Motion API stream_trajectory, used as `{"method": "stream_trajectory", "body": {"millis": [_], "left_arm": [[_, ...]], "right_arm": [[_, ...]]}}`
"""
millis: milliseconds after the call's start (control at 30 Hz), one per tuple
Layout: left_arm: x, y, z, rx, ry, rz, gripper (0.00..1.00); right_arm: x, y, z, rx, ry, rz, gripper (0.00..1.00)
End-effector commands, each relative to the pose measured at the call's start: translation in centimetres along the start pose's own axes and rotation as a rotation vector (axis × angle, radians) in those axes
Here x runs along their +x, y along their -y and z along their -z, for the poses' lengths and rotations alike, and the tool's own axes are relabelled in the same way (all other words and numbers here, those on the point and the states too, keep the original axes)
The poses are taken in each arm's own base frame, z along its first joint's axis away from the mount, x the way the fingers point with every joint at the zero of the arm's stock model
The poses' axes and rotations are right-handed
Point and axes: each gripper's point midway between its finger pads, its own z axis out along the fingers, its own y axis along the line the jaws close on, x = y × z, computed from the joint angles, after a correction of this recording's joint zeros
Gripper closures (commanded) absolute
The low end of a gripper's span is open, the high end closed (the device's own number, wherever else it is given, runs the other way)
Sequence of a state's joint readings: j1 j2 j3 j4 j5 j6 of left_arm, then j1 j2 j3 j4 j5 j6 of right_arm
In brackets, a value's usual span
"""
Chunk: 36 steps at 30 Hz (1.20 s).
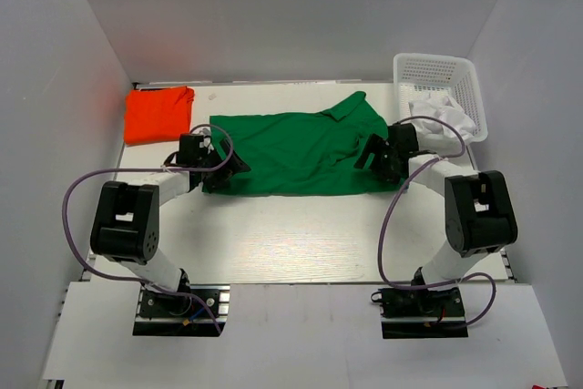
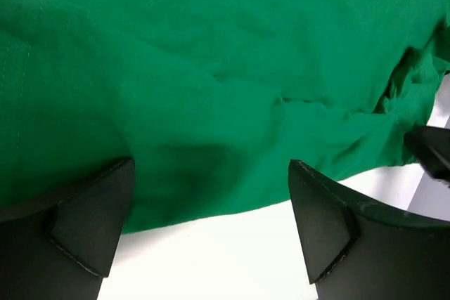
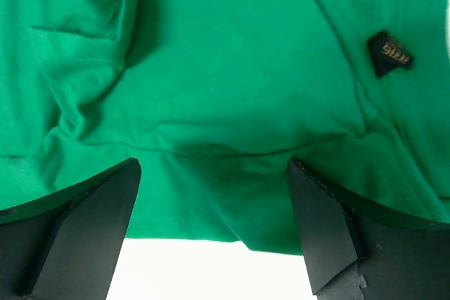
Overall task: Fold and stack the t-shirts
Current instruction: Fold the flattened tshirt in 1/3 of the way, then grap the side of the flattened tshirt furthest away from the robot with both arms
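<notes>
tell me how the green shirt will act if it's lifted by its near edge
The green t-shirt would probably be floppy: it lies flat with soft wrinkles and a bunched corner, so a lifted edge should sag and drape. It looks thin and light, so a push would likely ruck it up rather than slide it whole.

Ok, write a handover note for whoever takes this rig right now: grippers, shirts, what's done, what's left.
Left gripper: open, empty, at the near left edge of the green shirt.
Right gripper: open, empty, at its near right edge.
That shirt: mid-table, folded in half lengthwise.
The orange shirt: looks folded, far left corner.
Done: the orange one, apparently.
Left: finish folding the green one, stack both.
</notes>
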State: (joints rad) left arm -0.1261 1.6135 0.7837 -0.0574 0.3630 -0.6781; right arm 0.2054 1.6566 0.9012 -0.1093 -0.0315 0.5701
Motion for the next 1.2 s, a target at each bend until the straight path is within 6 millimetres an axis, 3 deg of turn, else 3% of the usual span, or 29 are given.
{"method": "stream_trajectory", "body": {"millis": [0, 67, 100, 167, 200, 267, 367, 433, 533, 600, 700, 800, 833, 867, 933, 967, 1033, 1100, 1133, 1167], "left_arm": [[1.1, -0.8, 0.8, -0.022, -0.008, -0.009, 0.00], [1.5, -2.1, 1.3, -0.078, 0.008, -0.013, 0.00], [1.8, -2.5, 2.0, -0.094, 0.022, -0.014, 0.00], [3.0, -4.2, 3.0, -0.169, 0.019, 0.000, 0.00], [2.9, -4.0, 3.9, -0.167, 0.043, -0.007, 0.00], [4.2, -4.5, 4.9, -0.180, 0.028, 0.008, 0.00], [7.0, -5.7, 7.1, -0.204, -0.002, 0.029, 0.00], [7.6, -5.0, 8.2, -0.170, 0.002, 0.033, 0.00], [6.1, -2.7, 9.9, -0.070, 0.111, -0.003, 0.00], [4.0, -1.1, 10.9, -0.022, 0.205, -0.034, 0.00], [1.3, 0.1, 11.8, -0.026, 0.295, -0.047, 0.00], [-0.8, 1.2, 12.3, -0.036, 0.340, -0.059, 0.00], [-1.6, 1.7, 12.6, -0.038, 0.361, -0.061, 0.00], [-1.9, 1.6, 12.5, -0.049, 0.362, -0.058, 0.00], [-2.7, 2.2, 12.8, -0.046, 0.380, -0.060, 0.00], [-2.6, 1.9, 12.4, -0.057, 0.369, -0.066, 0.00], [-2.7, 1.8, 12.1, -0.059, 0.366, -0.065, 0.00], [-2.9, 1.5, 11.8, -0.074, 0.359, -0.056, 0.00], [-3.1, 1.3, 11.8, -0.082, 0.366, -0.054, 0.00], [-3.2, 0.8, 11.6, -0.107, 0.369, -0.049, 0.00]], "right_arm": [[1.9, 1.0, -0.3, -0.003, -0.048, -0.019, 0.10], [3.1, 1.7, 0.5, 0.004, -0.062, -0.039, 0.10], [4.9, 2.8, 0.7, 0.030, -0.106, -0.050, 0.10], [6.4, 3.4, 2.4, 0.041, -0.123, -0.063, 0.10], [7.9, 4.2, 2.7, 0.059, -0.148, -0.081, 0.10], [8.5, 4.5, 4.6, 0.049, -0.107, -0.091, 0.10], [11.7, 5.9, 6.5, 0.061, -0.136, -0.103, 0.10], [11.2, 4.8, 8.3, 0.001, -0.097, -0.061, 0.10], [8.5, 1.4, 10.3, -0.119, -0.009, 0.066, 0.10], [7.7, -0.7, 11.0, -0.192, 0.012, 0.129, 0.10], [7.2, -4.1, 10.6, -0.344, 0.033, 0.181, 0.10], [7.4, -6.2, 9.6, -0.412, 0.008, 0.214, 0.10], [8.3, -5.8, 8.2, -0.384, -0.044, 0.205, 0.10], [7.6, -6.8, 8.0, -0.417, -0.011, 0.217, 0.10], [7.9, -7.1, 6.7, -0.406, -0.033, 0.208, 0.10], [6.7, -8.1, 6.7, -0.427, 0.000, 0.221, 0.10], [6.5, -8.1, 5.6, -0.402, 0.004, 0.224, 0.10], [5.3, -9.4, 5.3, -0.423, 0.040, 0.231, 0.10], [6.0, -9.0, 4.2, -0.403, 0.008, 0.230, 0.10], [4.9, -10.0, 4.2, -0.414, 0.026, 0.237, 0.10]]}}
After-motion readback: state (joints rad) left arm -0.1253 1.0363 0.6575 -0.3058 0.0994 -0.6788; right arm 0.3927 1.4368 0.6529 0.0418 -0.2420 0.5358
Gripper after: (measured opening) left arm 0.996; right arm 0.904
